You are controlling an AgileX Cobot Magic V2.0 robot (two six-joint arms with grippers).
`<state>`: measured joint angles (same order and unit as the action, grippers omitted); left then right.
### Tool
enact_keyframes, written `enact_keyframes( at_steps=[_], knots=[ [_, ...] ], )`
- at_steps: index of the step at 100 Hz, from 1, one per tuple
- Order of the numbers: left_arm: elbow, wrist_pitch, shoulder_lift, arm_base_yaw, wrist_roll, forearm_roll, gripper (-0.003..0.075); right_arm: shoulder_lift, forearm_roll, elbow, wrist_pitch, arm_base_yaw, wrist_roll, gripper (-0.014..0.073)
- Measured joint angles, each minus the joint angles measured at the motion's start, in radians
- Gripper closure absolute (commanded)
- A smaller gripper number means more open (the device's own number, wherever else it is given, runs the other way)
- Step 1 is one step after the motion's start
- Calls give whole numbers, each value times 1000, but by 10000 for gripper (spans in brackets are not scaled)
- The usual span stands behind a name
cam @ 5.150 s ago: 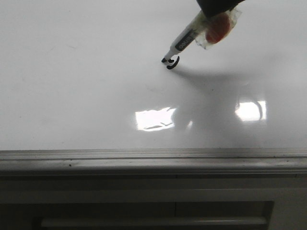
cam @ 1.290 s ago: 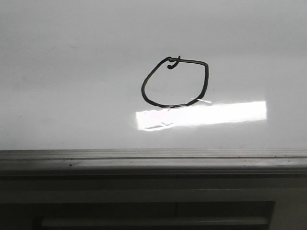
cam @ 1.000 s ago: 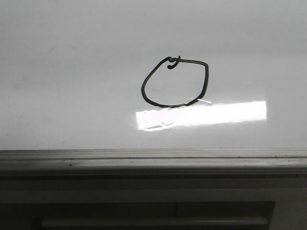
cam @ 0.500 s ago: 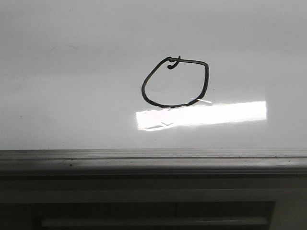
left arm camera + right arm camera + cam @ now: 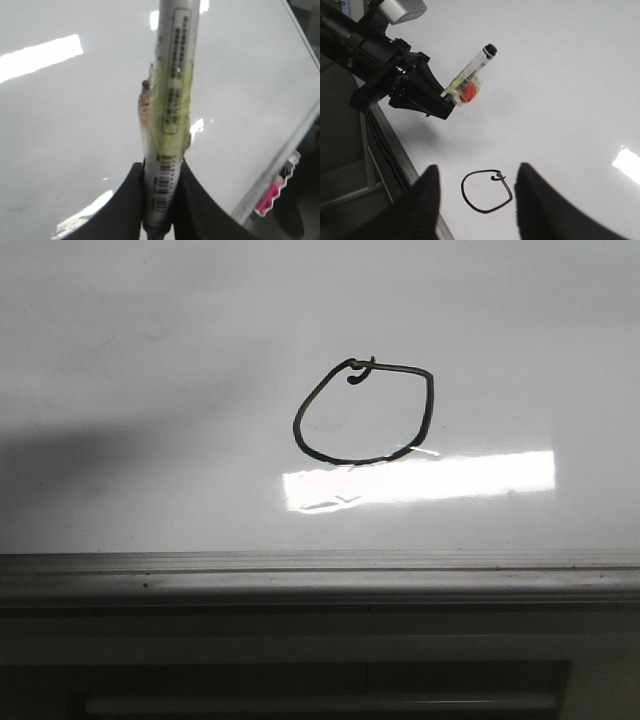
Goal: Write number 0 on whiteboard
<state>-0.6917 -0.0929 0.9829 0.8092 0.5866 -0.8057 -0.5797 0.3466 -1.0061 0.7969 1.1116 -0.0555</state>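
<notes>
The number 0 (image 5: 345, 460) is a closed black loop with a small hook at its top, drawn on the whiteboard (image 5: 150, 390). No gripper shows in the front view. My left gripper (image 5: 161, 170) is shut on a white marker (image 5: 175, 75) wrapped in yellowish tape, held above the board (image 5: 65, 125). In the right wrist view this gripper (image 5: 445, 102) holds the marker (image 5: 475, 67) clear of the board, black back end up, off to one side of the 0 (image 5: 482, 211). My right gripper (image 5: 479, 170) is open and empty above the 0.
A bright glare patch (image 5: 420, 480) lies just below the 0. The board's grey frame edge (image 5: 320, 565) runs along the front. A pink object (image 5: 272, 195) sits beside the board's edge. Cables (image 5: 380, 145) run along the frame.
Five seconds ago the marker tip touched the board at the hook; since then the loop is closed and the marker has left the front view. A shadow has now spread over the board's left.
</notes>
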Motion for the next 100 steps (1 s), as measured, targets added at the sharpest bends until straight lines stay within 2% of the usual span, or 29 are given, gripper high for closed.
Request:
enact_keyframes(
  at_steps=[2,25,49,100],
  knots=[
    [11,20,8,-5,-5,-25,740,11,2,9,2,0,-5,669],
    [54,81,113,-60,-18,-204,740,76,2,171,4,0,-77,662],
    [54,103,204,-62,-19,-223,740,76,2,279,-61,0,-130,662],
    [49,119,239,-62,-23,-282,735,76,2,284,-100,0,-138,662]
  ],
)
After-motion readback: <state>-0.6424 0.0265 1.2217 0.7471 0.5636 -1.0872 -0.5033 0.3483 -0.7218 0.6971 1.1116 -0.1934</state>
